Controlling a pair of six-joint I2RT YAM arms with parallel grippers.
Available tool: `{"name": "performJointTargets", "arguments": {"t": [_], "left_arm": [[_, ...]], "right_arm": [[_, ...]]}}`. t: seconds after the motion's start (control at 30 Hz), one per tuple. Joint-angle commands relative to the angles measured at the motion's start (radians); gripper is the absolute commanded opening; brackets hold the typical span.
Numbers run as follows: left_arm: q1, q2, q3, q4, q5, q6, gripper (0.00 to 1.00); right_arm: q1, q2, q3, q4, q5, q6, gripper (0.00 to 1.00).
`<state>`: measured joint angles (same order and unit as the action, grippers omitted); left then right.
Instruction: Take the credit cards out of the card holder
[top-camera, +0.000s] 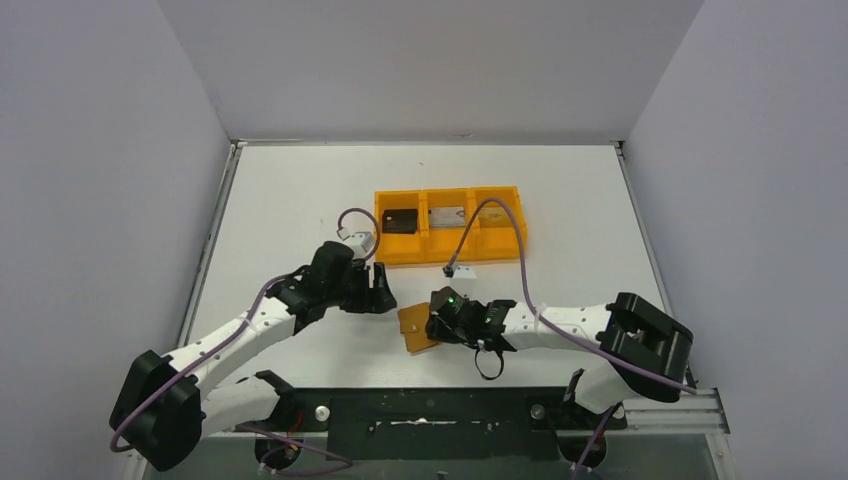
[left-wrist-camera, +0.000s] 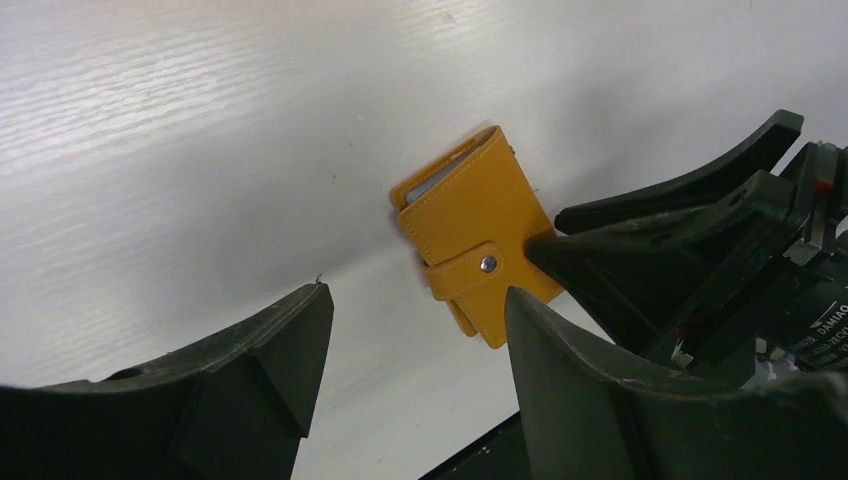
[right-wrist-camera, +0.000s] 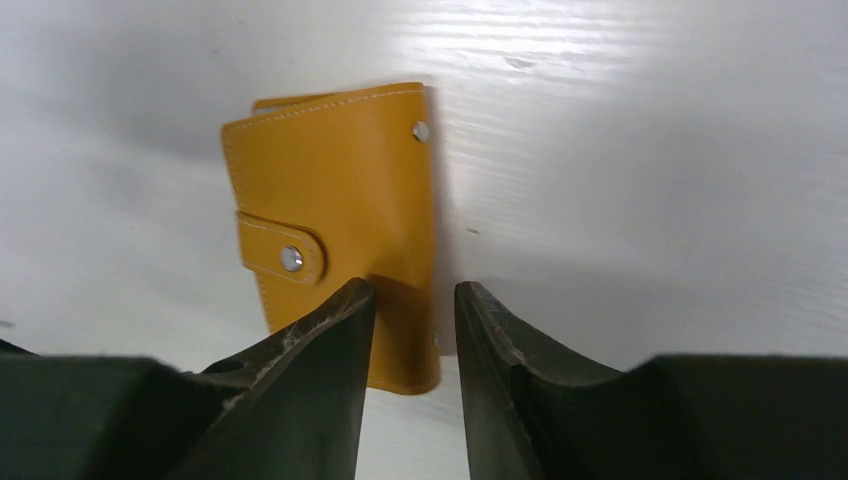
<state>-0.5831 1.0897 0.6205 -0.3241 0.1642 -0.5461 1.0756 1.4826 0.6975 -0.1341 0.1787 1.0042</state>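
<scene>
The tan card holder (top-camera: 415, 330) lies flat on the table between the two arms, folded shut with its snap strap fastened (right-wrist-camera: 285, 258). My right gripper (right-wrist-camera: 412, 290) hovers low over its near right edge, jaws a narrow gap apart, and that edge shows in the gap. The right fingers (left-wrist-camera: 640, 215) reach the holder (left-wrist-camera: 465, 225) from the right. My left gripper (left-wrist-camera: 418, 295) stands open just left of it with part of the holder showing between its fingers. A dark credit card (top-camera: 400, 220) and a silvery one (top-camera: 447, 216) lie in the orange tray.
The orange three-compartment tray (top-camera: 447, 258) stands beyond the holder at mid table. A purple cable (top-camera: 520, 250) loops from the right arm over the tray's right end. The black base rail (top-camera: 430, 410) runs along the near edge.
</scene>
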Motion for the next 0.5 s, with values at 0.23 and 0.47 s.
{"name": "performJointTargets", "arguments": {"t": [0.23,0.47], "left_arm": [[-0.058,0.188,0.129,0.262,0.074,0.014,0.65],[-0.083,0.351,0.196,0.277,0.157,0.074,0.65]], "right_arm": [[0.023,-0.232,-0.142,0.047,0.013,0.118,0.48],[0.044,-0.226,-0.297,0.371,-0.148,0.176,0.48]]}}
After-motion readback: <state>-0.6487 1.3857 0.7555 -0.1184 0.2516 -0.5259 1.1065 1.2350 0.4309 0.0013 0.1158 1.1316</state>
